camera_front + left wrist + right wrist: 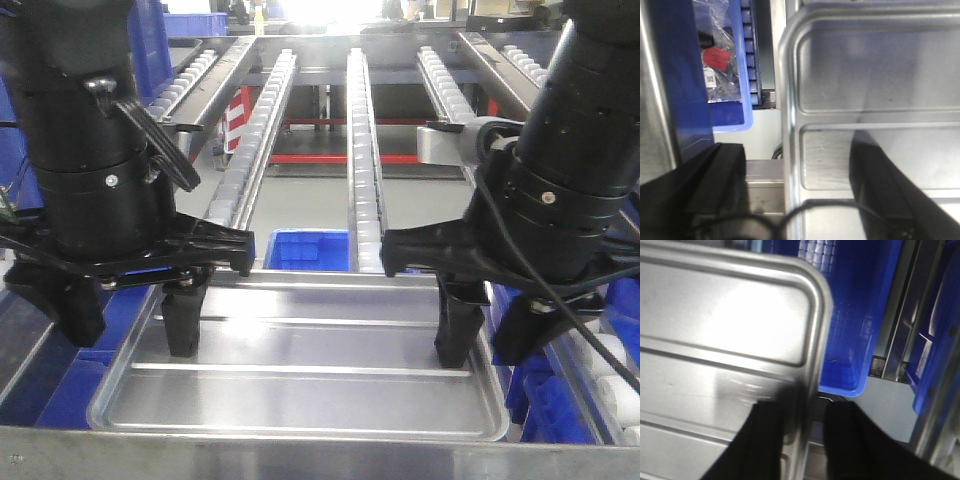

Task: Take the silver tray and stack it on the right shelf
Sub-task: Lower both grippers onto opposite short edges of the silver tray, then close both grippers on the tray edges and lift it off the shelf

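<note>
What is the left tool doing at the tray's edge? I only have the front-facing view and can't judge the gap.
Observer: In the left wrist view, the left tool straddles the rim of the silver tray. There is clear space on both sides, and neither finger touches the rim.
Operator: And the right tool?
Observer: In the right wrist view, the right tool also straddles the rim, with a much narrower gap. The inner finger lies against the rim. I can't tell whether the outer one touches.
Operator: What sits left of the tray?
Observer: A blue bin holding clear bags, one with something red inside.
</note>
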### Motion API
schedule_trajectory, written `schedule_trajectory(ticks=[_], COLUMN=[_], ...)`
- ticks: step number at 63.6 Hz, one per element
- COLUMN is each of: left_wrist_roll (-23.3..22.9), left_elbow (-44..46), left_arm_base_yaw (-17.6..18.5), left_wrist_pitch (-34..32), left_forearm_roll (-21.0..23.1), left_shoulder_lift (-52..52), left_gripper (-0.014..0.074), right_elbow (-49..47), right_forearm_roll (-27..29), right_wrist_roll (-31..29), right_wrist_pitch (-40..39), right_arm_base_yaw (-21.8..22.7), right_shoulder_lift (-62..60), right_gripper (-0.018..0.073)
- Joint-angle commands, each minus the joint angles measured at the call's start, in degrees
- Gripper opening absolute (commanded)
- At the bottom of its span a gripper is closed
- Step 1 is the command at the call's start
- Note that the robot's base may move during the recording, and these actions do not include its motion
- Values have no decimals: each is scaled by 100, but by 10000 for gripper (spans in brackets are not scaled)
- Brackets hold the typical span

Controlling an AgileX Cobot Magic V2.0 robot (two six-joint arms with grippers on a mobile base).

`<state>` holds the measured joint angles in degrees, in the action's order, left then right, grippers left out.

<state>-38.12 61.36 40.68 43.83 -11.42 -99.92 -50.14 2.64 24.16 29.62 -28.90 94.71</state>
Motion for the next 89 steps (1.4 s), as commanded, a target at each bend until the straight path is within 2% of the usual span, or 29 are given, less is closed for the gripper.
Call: schedule_trajectory(ticks=[1, 7, 15, 17, 35, 45, 59, 77, 89], left_wrist_roll=[-70, -74, -83, -103, -184, -184, -96, -72, -69], left_elbow=[130, 130, 130, 130, 260, 679, 1575, 2479, 2572], left_arm_base_yaw=[9, 9, 9, 9, 9, 9, 72, 304, 386], left_wrist_pitch=[-141, -223, -400, -431, -304, 125, 1077, 1673, 1756], left_forearm_roll=[-22, -22, -12, 11, -52, -216, -454, -629, -751], left_shoulder_lift=[177, 177, 177, 177, 227, 436, 875, 1253, 1262], left_gripper=[238, 106, -115, -93, -99, -99, -99, -99, -99], right_elbow=[-86, -86, -79, -79, -102, -343, -984, -1673, -1858], right_forearm_roll=[-131, -131, -131, -131, -200, -415, -716, -745, -784], right_wrist_roll=[-5, -5, -5, -5, -15, -21, -21, -21, -21], right_wrist_pitch=[-94, -42, -8, 13, 177, 560, 1326, 1689, 1826], right_arm_base_yaw=[28, 28, 28, 28, 28, 28, 28, 28, 28], right_shoulder_lift=[-69, -67, -56, -56, -165, -523, -1217, -1875, -1891], right_gripper=[207, 147, 76, 43, 57, 57, 57, 57, 57])
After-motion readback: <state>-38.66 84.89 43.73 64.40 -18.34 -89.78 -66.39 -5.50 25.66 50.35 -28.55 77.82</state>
